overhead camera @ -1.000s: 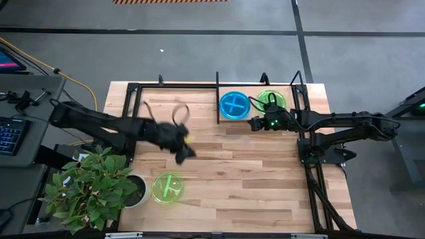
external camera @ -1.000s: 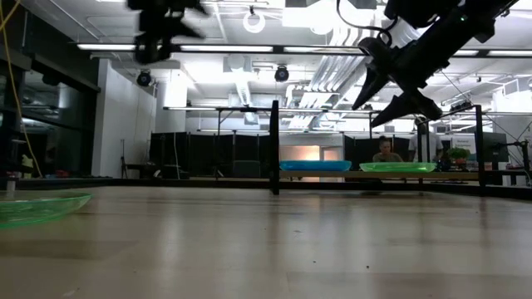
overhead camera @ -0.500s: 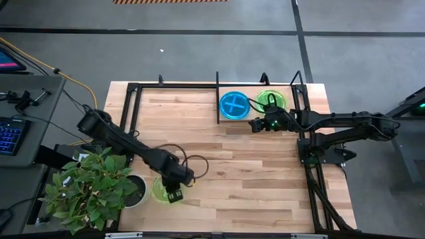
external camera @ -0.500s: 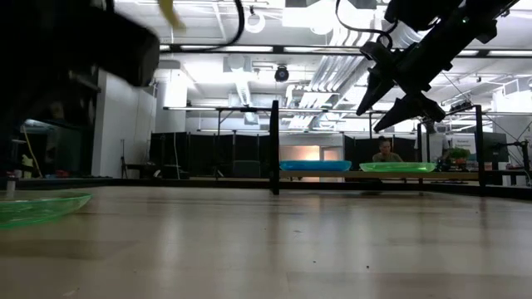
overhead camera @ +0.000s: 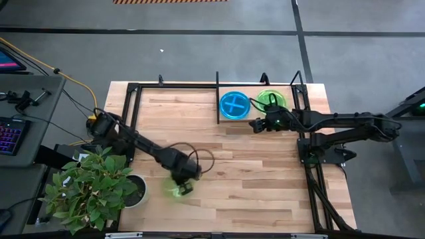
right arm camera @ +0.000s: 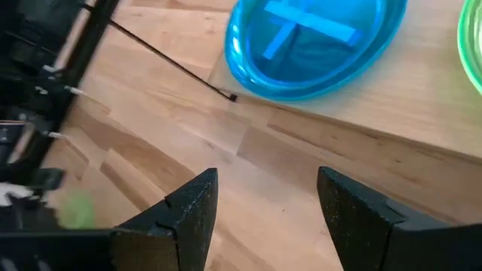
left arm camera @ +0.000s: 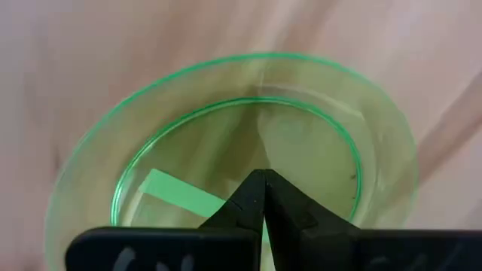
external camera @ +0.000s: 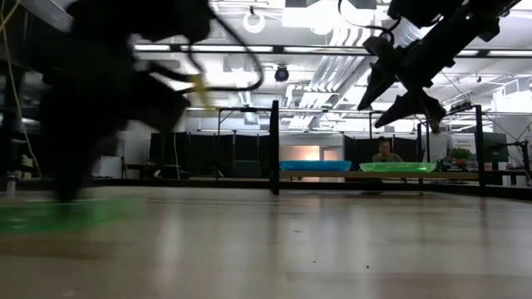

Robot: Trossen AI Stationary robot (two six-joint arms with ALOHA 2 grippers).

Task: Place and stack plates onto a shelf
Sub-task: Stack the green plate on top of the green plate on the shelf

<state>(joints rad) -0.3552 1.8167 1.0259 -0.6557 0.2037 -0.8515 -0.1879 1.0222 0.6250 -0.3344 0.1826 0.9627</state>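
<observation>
A lime-green plate (left arm camera: pixel 233 150) with a lighter stripe lies flat on the tabletop near the table's near left; it also shows in the high view (overhead camera: pixel 172 192) and, blurred, in the low view (external camera: pixel 50 216). My left gripper (overhead camera: pixel 183 182) is shut, its tips (left arm camera: pixel 261 181) over the plate's middle. A cyan-blue plate (overhead camera: pixel 234 105) and a second green plate (overhead camera: pixel 272 99) rest side by side on the shelf's board, within the black rod shelf (overhead camera: pixel 218 93) at the far right. My right gripper (overhead camera: pixel 254 123) is open and empty, raised just in front of the blue plate (right arm camera: pixel 309 45). My left gripper points its shut fingers down at the green plate's inner floor (left arm camera: pixel 301 150). I cannot tell whether the tips touch it. The plate lies flat on the table.
A potted plant (overhead camera: pixel 93 189) in a white pot stands at the table's near left corner, close to the green plate. Black frame rods (overhead camera: pixel 129 113) run along the table's left, far and right sides. A person (external camera: pixel 384 151) sits far behind the table.
My left gripper has swung from the table's middle toward the near edge and come down over the green plate. The right gripper has stayed by the shelf.
</observation>
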